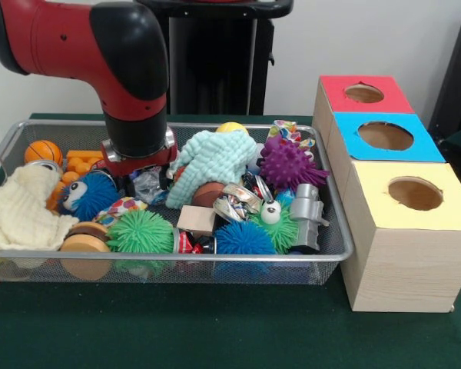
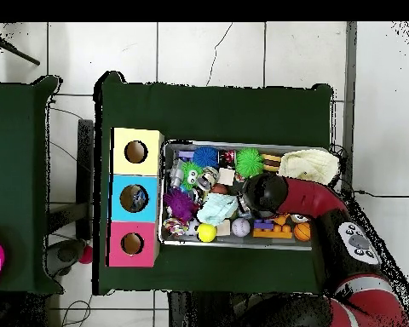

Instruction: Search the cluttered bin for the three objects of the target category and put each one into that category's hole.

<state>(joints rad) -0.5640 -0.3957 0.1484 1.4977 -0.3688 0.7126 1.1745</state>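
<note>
The wire bin (image 1: 177, 260) holds a pile of toys. Among them are a purple spiky ball (image 1: 284, 164), a green spiky ball (image 1: 140, 233), a blue spiky ball (image 1: 244, 238), a green spiky ball with eyes (image 1: 276, 223) and a blue one with eyes (image 1: 88, 194). A teal cloth (image 1: 211, 161) lies over the middle. My gripper (image 1: 140, 175) is down in the bin's back left part, between the blue eyed ball and the teal cloth, and its tip is hidden by the clutter. From overhead the arm's wrist (image 2: 263, 194) covers it.
Right of the bin stand three wooden boxes with a red hole (image 1: 363, 93), a blue hole (image 1: 385, 135) and a yellow hole (image 1: 415, 193). A cream cloth (image 1: 23, 207), orange basketball (image 1: 43, 151), orange bricks (image 1: 81, 163), grey toy (image 1: 307, 211) and wooden block (image 1: 197, 219) also fill the bin.
</note>
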